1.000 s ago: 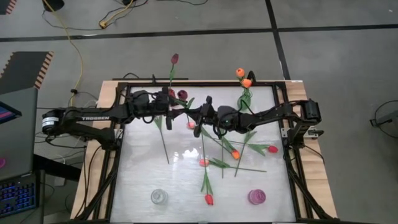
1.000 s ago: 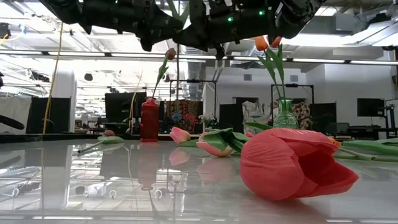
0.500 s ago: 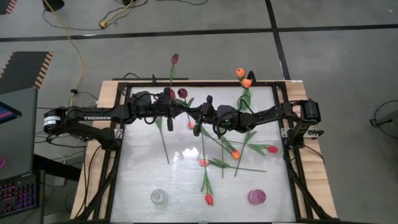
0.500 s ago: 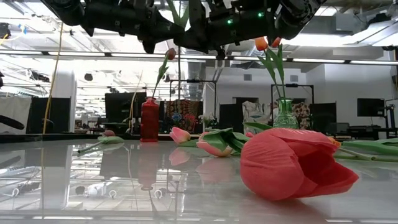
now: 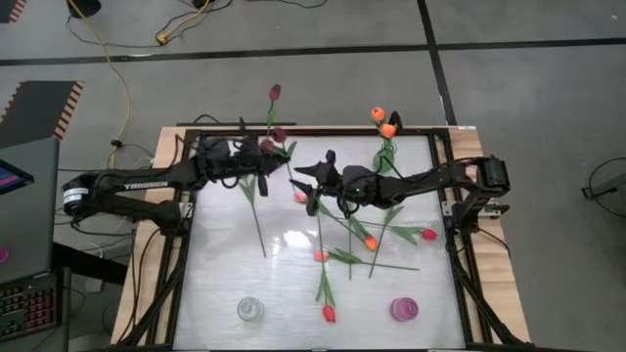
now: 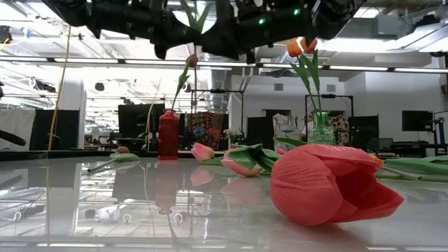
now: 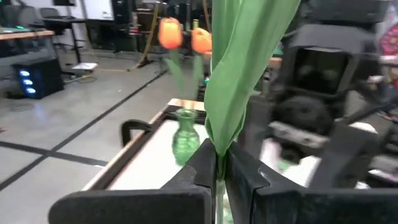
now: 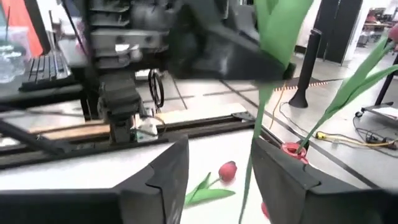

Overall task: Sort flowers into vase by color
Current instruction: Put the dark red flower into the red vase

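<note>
Nearest the low camera, a big red-pink artificial tulip head (image 6: pixel 334 183) lies on its side on the glossy white desk (image 5: pixel 293 284), with a small clear glass vase (image 5: pixel 250 310) and a purple round vase (image 5: pixel 404 310) standing along that near edge. Further in, loose tulips with thin green stems (image 5: pixel 370 240) lie scattered over the middle of the desk (red, orange and pink heads among them). Above them the two dark arms meet. The left gripper (image 7: pixel 219 171) has its fingers (image 7: pixel 202 167) pinched tight on the green stem and leaf of a dark maroon tulip (image 5: pixel 279 135), held up off the desk. The right gripper (image 8: pixel 214 171) faces it with fingers (image 8: pixel 165 174) spread wide, holding nothing, the stem hanging between them. At the far edge, a red vase (image 6: pixel 168 134) holds a maroon tulip, and a green glass vase (image 6: pixel 320 129) holds two orange tulips (image 5: pixel 382 122)
</note>
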You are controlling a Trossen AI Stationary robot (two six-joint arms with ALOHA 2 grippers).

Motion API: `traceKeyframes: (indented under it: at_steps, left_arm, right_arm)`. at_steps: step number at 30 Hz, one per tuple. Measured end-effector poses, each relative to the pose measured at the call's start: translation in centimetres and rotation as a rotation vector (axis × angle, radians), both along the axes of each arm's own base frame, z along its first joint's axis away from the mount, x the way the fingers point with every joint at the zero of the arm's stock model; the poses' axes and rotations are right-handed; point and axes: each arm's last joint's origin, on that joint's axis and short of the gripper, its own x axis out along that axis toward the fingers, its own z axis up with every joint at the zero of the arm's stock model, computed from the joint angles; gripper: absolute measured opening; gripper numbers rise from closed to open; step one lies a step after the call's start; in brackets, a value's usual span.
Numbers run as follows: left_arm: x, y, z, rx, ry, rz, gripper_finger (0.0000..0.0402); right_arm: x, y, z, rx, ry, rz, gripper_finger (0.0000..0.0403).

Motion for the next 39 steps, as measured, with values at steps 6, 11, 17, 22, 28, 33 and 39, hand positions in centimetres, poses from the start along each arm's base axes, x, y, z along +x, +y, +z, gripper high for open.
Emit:
traceKeyframes:
  at_steps: [6, 11, 17, 22, 28, 33, 39]
  left_arm:
    - [-2.7, 1.1, 1.8, 0.059, -0.036, 0.085, 0.0003]
    - [-4.8, 1.8, 3.2, 0.121, -0.085, 0.169, 0.0003]
    - [-6.8, 2.4, 4.2, 0.195, -0.099, 0.301, 0.0003]
    - [-7.6, 3.1, 4.1, 0.189, -0.072, 0.363, 0.0003]
    - [-7.4, 4.2, 3.4, 0.174, -0.030, 0.398, 0.0002]
    - [-6.9, 5.1, 2.6, 0.157, 0.012, 0.410, 0.0002]
    - [-6.2, 5.9, 1.5, 0.112, 0.056, 0.432, 0.0011]
  right_arm:
    - [-1.9, 0.3, 2.1, -0.005, 0.082, -0.002, 0.0209]
    - [-3.6, 0.7, 3.1, -0.003, 0.178, 0.006, 0.0203]
    - [-4.8, 1.5, 3.4, 0.042, 0.254, 0.021, 0.0199]
    - [-5.0, 2.2, 3.1, 0.041, 0.295, 0.039, 0.0198]
    - [-4.9, 2.4, 2.8, 0.041, 0.306, 0.046, 0.0198]
    - [-4.9, 2.4, 2.9, 0.041, 0.302, 0.046, 0.0198]
    - [-4.9, 2.4, 2.8, 0.041, 0.306, 0.046, 0.0198]
